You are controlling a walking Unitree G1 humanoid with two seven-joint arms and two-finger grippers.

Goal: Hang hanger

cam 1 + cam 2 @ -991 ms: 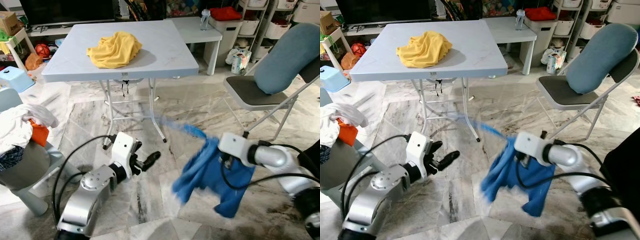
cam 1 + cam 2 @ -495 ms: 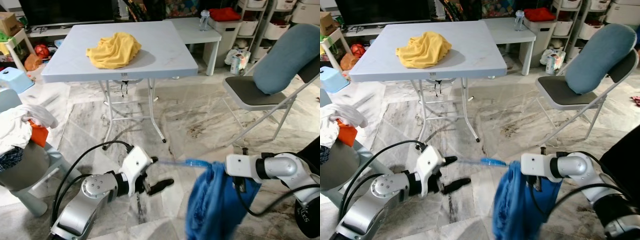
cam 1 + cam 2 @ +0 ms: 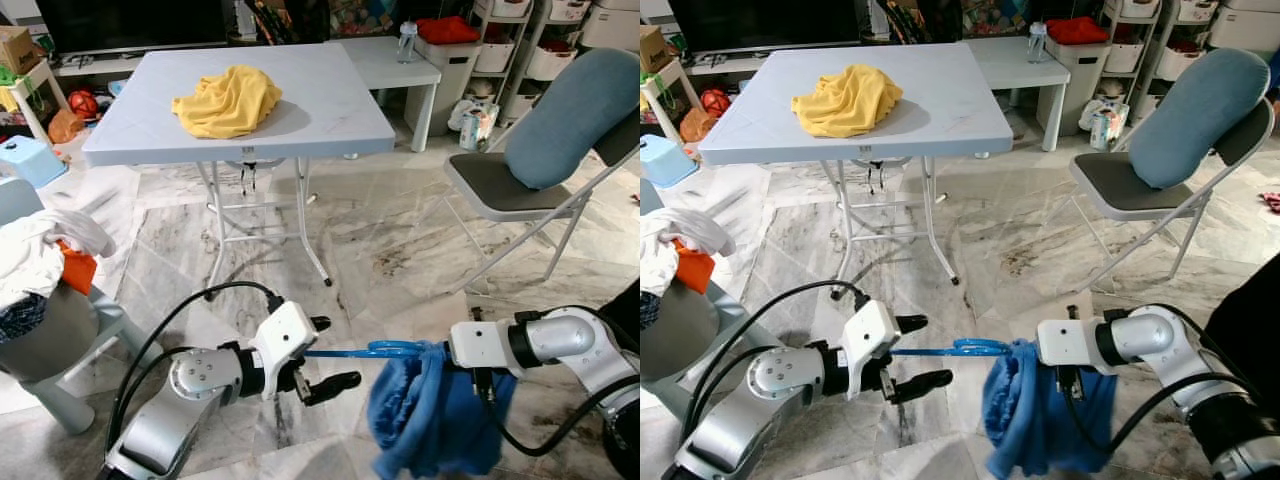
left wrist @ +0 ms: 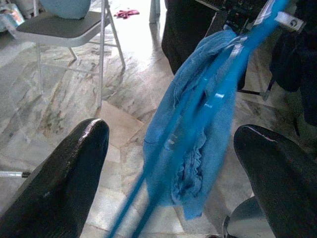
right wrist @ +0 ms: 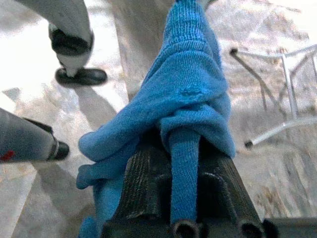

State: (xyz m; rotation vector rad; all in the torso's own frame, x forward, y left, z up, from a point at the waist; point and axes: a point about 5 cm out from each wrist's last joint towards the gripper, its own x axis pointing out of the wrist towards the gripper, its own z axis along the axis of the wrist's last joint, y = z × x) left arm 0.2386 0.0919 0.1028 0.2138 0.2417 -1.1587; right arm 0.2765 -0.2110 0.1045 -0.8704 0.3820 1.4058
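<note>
Blue hanger (image 3: 350, 352) runs between spread fingers of left gripper (image 3: 328, 353); right gripper (image 5: 184, 163) clenches blue cloth (image 3: 430, 410), hiding hanger's far end.

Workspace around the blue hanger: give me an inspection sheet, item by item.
Surface: marble floor, streaked, bare below the arms.
Job's things: blue hanger held level between the arms; blue garment bunched on its far end.
Clutter: yellow cloth on the folding table; laundry basket heaped with clothes.
Grippers: left gripper open, fingers either side of the hanger; right gripper shut on the garment.
Cables: black cables loop off both arms.
Surroundings: folding chair with a blue cushion, shelves behind.
</note>
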